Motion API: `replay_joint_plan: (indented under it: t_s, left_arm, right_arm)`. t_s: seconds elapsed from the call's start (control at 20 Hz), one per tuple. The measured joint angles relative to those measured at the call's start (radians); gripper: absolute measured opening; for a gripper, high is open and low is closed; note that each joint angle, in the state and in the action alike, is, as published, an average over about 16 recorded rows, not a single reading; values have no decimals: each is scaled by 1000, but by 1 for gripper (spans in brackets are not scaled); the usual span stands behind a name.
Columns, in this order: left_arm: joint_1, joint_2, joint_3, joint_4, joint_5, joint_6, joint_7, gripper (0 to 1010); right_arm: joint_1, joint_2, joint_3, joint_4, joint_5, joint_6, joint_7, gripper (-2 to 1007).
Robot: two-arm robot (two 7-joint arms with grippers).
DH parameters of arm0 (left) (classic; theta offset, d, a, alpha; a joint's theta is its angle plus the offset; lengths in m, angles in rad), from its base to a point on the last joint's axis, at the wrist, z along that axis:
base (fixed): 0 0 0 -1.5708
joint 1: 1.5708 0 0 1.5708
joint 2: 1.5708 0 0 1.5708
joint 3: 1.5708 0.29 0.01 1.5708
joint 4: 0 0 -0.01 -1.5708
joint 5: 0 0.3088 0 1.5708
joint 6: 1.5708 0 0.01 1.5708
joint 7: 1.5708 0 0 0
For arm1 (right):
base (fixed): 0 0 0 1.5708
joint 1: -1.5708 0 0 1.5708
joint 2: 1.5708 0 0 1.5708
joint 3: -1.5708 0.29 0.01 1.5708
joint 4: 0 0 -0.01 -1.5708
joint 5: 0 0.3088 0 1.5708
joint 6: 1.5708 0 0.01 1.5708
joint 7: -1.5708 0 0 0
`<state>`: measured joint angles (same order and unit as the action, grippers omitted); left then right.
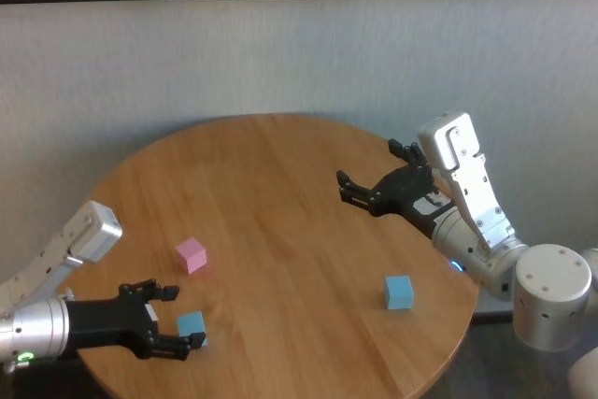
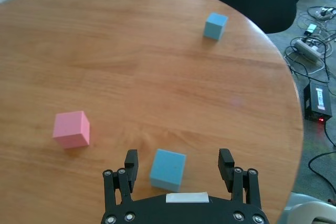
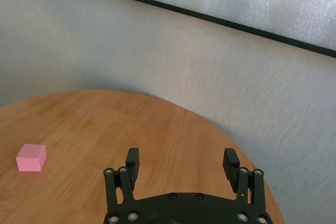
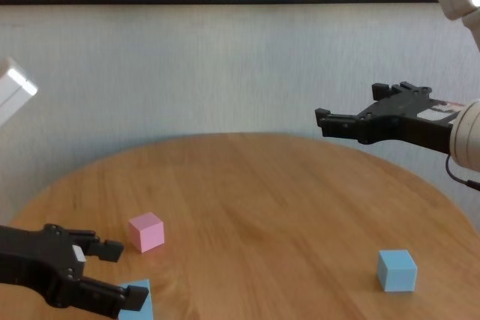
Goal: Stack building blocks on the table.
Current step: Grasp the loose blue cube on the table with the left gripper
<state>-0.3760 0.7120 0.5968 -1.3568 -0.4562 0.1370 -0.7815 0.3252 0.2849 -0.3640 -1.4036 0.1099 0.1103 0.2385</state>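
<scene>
While no cube is yet stacked, the first pickup is judged to be in hand: the left gripper (image 2: 180, 169) is set low at the near left edge of the table (image 1: 280, 184), jaws spread above one light blue block (image 2: 168, 169), not yet pinching it. A lowering, a closing and a lift are called for next. The pink block (image 1: 191, 254) lies just inward; the other blue block (image 1: 399, 292) sits toward the right edge. All are matte plain cubes on wood grain. The right gripper (image 1: 372, 171) is held raised, jaws spread, empty.
</scene>
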Motion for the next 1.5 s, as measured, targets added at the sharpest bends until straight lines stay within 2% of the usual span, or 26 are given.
replay_joint_plan:
  t_s: [0.6, 1.5]
  left_arm:
    - [-35, -34, 16, 75, 17, -12, -16, 1002]
    - [-81, -63, 53, 167, 17, -26, -86, 1002]
  right_arm:
    - [0, 0, 0, 0, 0, 0, 0, 1005]
    - [0, 0, 0, 0, 0, 0, 0, 1005]
